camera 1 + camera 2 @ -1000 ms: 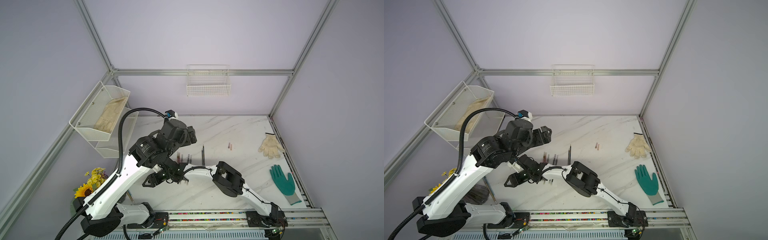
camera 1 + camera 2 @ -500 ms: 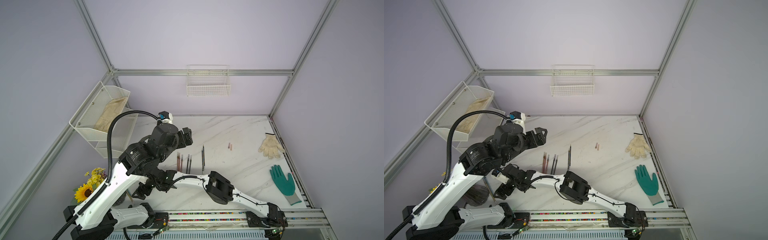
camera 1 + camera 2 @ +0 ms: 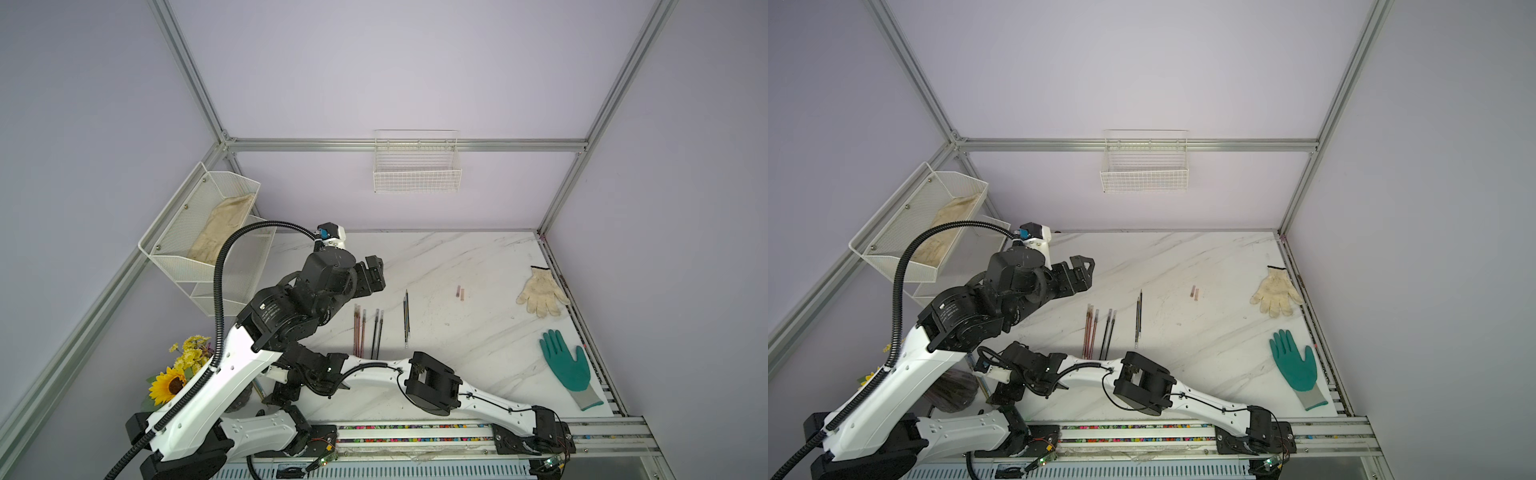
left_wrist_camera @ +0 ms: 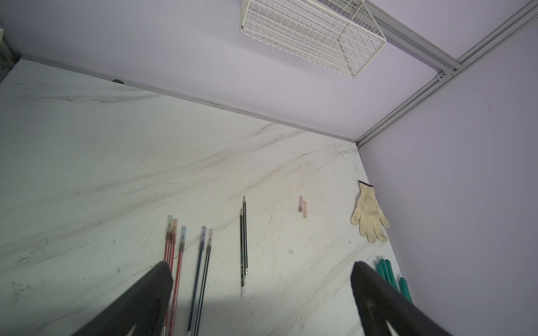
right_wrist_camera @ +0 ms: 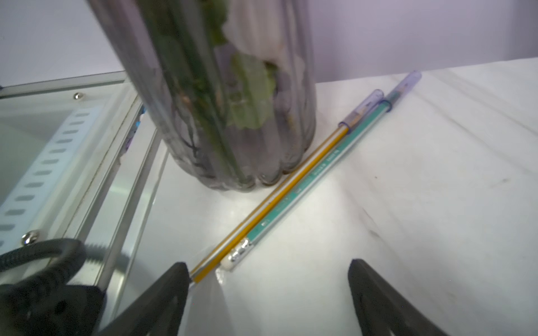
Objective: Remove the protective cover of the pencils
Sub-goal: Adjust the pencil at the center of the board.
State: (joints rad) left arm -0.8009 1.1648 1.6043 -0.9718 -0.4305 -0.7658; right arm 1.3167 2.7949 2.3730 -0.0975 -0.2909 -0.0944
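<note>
White marble worktop [image 3: 478, 257] underneath everything. Left arm [image 3: 291, 307] raised over the far left part. Right arm [image 3: 432, 380] stretched low along the front edge toward the front left corner.

Left gripper [image 4: 262, 270]: spread wide, empty, hanging well above the worktop. Right gripper [image 5: 267, 266]: also wide open, nothing between the fingers, low over the surface.

Glass vase [image 5: 227, 116] of flowers at that front left corner, upright. Teal glove [image 3: 567, 368] and cream glove [image 3: 540, 291] far off by the right edge.

Row of pencils [image 4: 203, 253] mid-worktop, lying parallel, pointing toward the back wall. Mostly capped in clear plastic, with an uncapped black pair [image 4: 244, 241] just beside.

Apart from that row, hard against the foot of the vase and perhaps touching it: yellow pencil [image 5: 291, 186] and teal pencil [image 5: 314, 174], flat, side by side. Directly ahead of the right gripper, long axis slanting away from it. Eraser ends nearest, the yellow one's right at a fingertip [image 5: 177, 276]. Clear caps [image 5: 364, 107] at the far ends.

Judged the right arm's job, being far nearer. Likely needs a wrist turn to close across a shaft rather than along it.

Two loose caps [image 3: 460, 293] lying alone, right of the row.
</note>
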